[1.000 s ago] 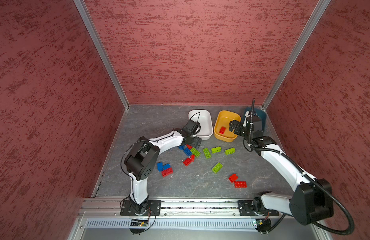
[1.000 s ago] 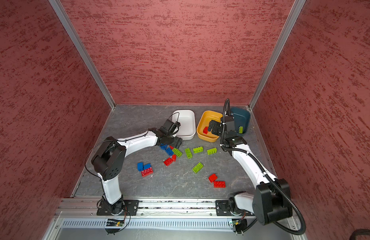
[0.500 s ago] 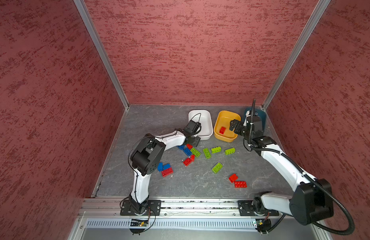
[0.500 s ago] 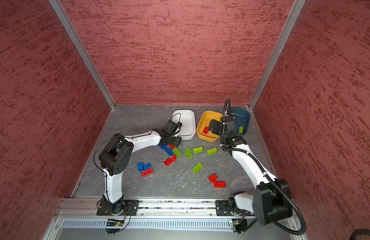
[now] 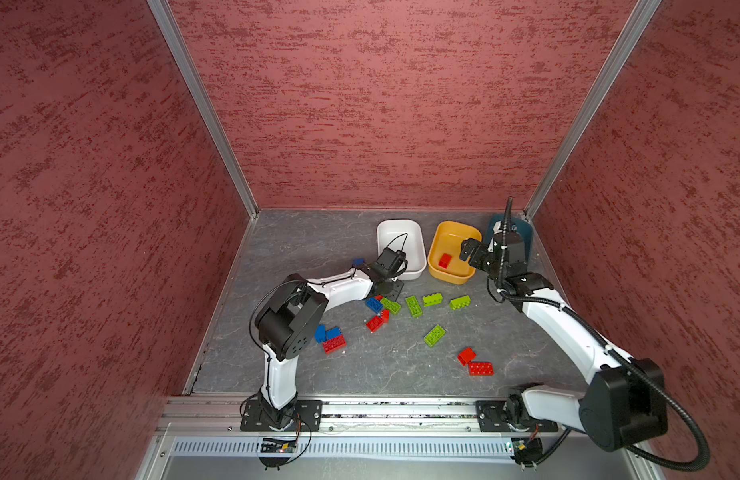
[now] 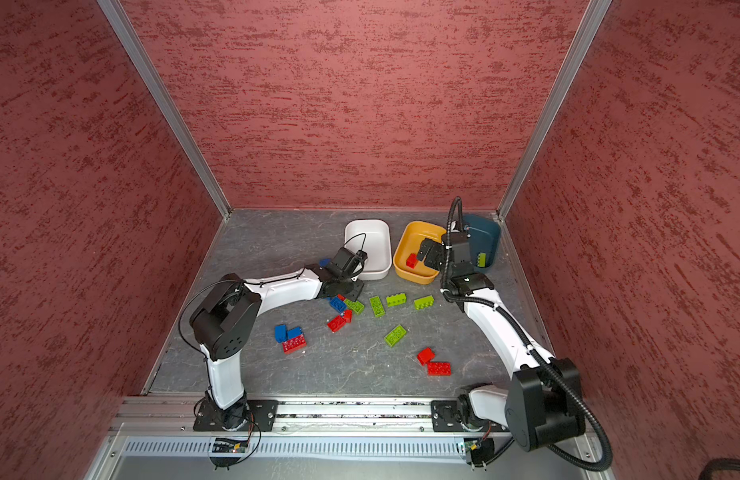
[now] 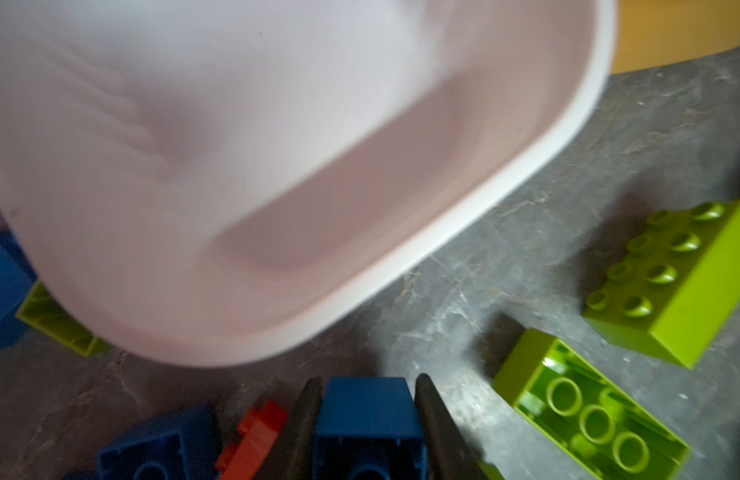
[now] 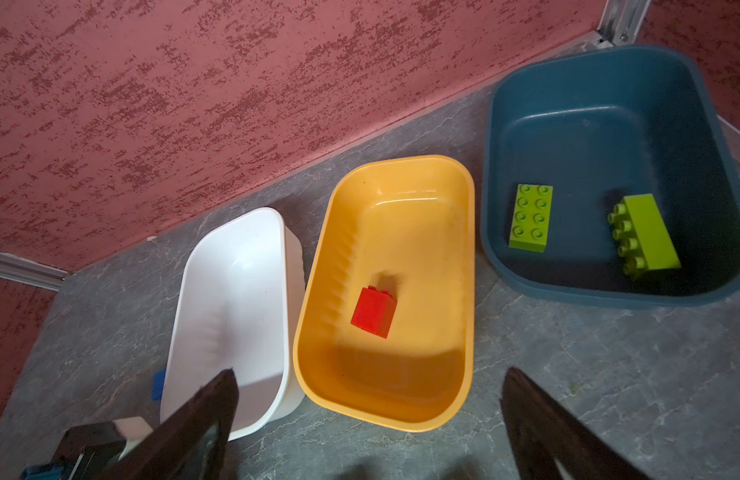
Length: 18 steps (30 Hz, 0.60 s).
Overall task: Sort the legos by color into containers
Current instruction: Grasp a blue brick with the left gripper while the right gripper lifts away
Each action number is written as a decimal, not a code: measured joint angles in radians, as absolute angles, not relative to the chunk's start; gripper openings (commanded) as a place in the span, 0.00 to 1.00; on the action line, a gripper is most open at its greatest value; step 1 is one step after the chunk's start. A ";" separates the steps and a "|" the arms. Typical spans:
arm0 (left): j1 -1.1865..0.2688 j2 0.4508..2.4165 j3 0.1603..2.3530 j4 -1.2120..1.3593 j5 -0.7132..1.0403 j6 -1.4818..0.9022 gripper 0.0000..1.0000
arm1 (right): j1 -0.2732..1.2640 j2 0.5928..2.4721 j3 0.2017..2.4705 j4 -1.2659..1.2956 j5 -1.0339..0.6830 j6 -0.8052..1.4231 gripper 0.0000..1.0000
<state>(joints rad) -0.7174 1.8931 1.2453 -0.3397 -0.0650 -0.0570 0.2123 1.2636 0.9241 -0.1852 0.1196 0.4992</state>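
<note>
Left gripper [image 7: 368,379]: clenched on a blue brick [image 7: 368,415]; it is seen low by the near end of the white tub [image 5: 401,232] in both top views.
Brick against jaws: the blue brick is lodged squarely between the two dark fingers [image 7: 308,415], one finger pressed against each of its side faces, and its far end is level with the fingertips. Whether it is lifted off the floor [image 5: 310,249] cannot be told.
Around the grasp: a second blue brick [image 7: 160,449] and a red brick [image 7: 256,432] lie just beside the fingers, and two lime green bricks [image 7: 671,282] lie near on the other side, one on its side and one hollow-side-up.
Right gripper [image 8: 370,374]: released, with jaws spread wide and nothing between them; it is held above the near edge of the yellow-orange tub [image 8: 401,195].
White tub contents: no brick is seen in the part of it that shows.
Yellow-orange tub contents: one red brick [image 8: 374,311].
Dark teal tub [image 8: 609,104] contents: two lime green bricks, one stud-up [image 8: 531,217] and one on its side [image 8: 650,232].
Loose bricks [image 5: 434,335]: scattered on the grey floor in front of the tubs, in blue, red and lime green; one small blue brick [image 5: 358,262] is seen beside the white tub's outer wall.
</note>
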 measured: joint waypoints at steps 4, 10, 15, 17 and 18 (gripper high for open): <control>-0.749 1.826 1.243 -0.338 -0.068 -0.086 0.21 | 0.212 1.257 0.924 -0.185 0.126 0.521 0.99; -0.757 1.756 1.279 -0.319 -0.056 -0.143 0.22 | 0.212 1.190 0.855 -0.129 0.075 0.519 0.99; -0.754 1.781 1.407 -0.326 -0.089 -0.191 0.22 | 0.212 1.140 0.767 -0.035 -0.054 0.499 0.99; -0.751 1.803 1.464 -0.324 -0.112 -0.215 0.21 | 0.212 1.139 0.758 -0.001 -0.110 0.495 0.99; -0.747 1.816 1.488 -0.325 -0.118 -0.228 0.21 | 0.212 1.138 0.756 0.014 -0.134 0.493 0.99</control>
